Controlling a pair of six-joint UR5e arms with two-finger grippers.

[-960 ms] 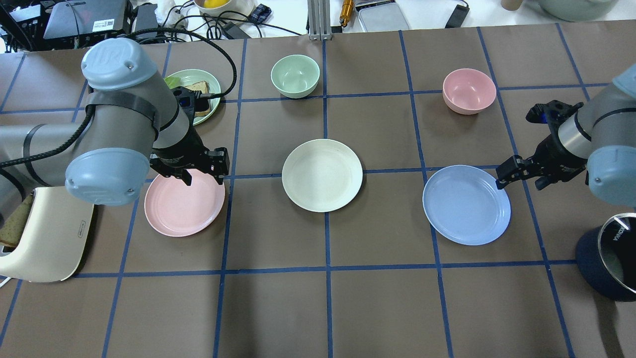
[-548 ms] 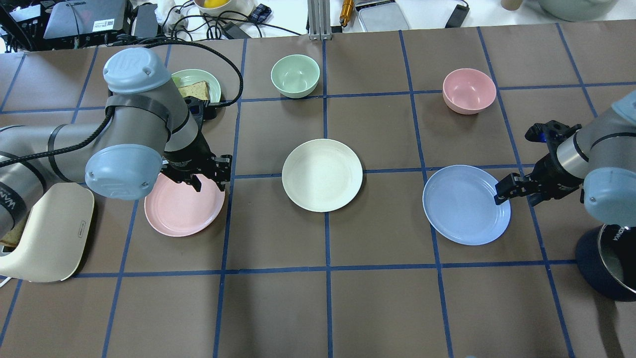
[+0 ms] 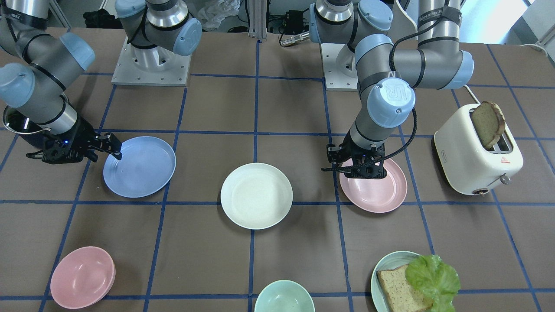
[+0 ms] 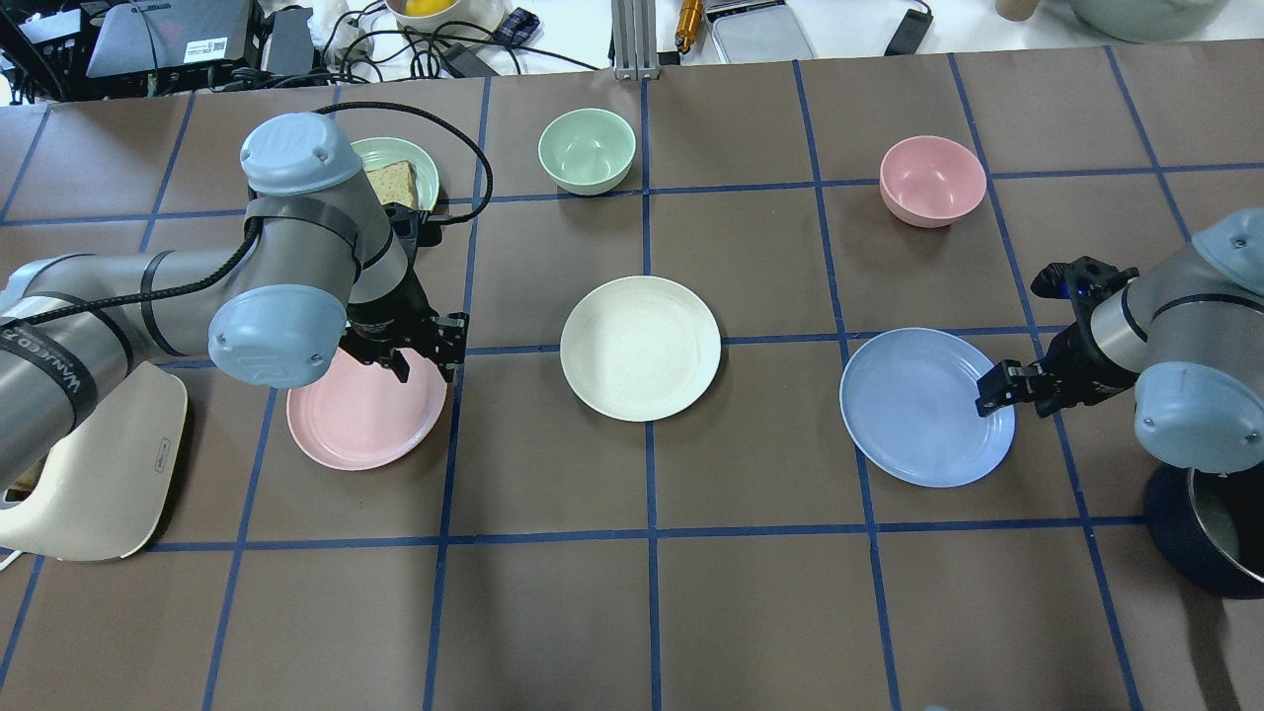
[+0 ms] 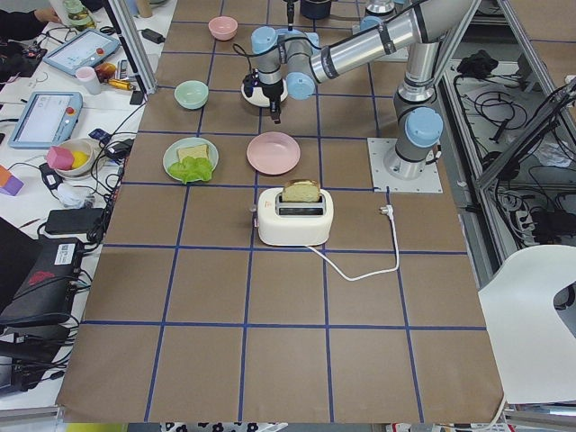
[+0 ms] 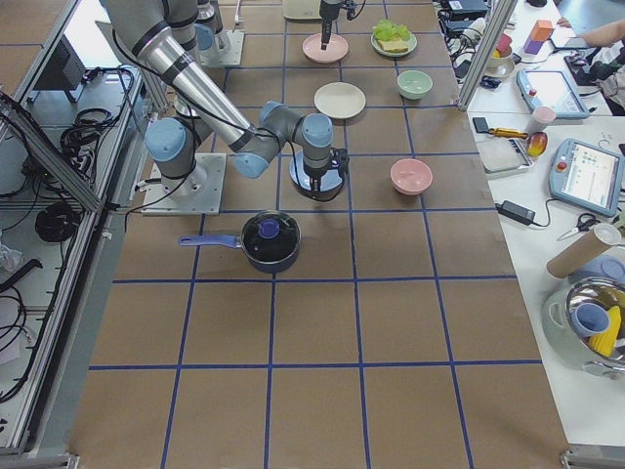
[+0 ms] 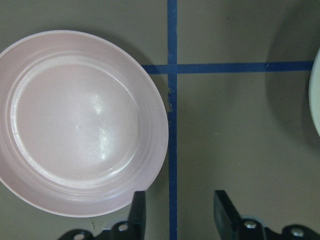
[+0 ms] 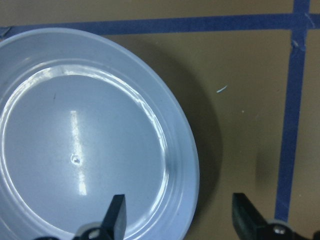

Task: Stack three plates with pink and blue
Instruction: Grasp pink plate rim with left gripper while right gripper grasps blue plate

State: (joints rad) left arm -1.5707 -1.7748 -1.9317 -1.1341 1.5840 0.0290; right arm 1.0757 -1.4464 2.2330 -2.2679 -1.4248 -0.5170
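The cream-white plate point(image 4: 640, 348) lies at the table's middle. The pale pink plate point(image 4: 360, 420) lies on its left, the light blue plate point(image 4: 918, 410) on its right. My left gripper point(image 4: 427, 360) is open, well above the pink plate's rim on the side toward the cream plate. In the left wrist view point(image 7: 179, 212) one finger is over the rim of the pink plate point(image 7: 80, 120) and the other over the table. My right gripper point(image 4: 1007, 390) is open and straddles the blue plate's outer rim, as the right wrist view point(image 8: 181, 215) shows with the blue plate point(image 8: 90, 145).
A pink bowl point(image 4: 932, 180) and a green bowl point(image 4: 587, 149) stand at the far side. A teal plate with bread and lettuce point(image 3: 412, 281) sits behind my left arm. A toaster point(image 4: 89, 474) stands at the left, a dark pot point(image 4: 1210, 523) at the right.
My left gripper has come down above the pink plate's right rim. My right gripper has moved nearer along the blue plate's right rim. The plates have not moved.
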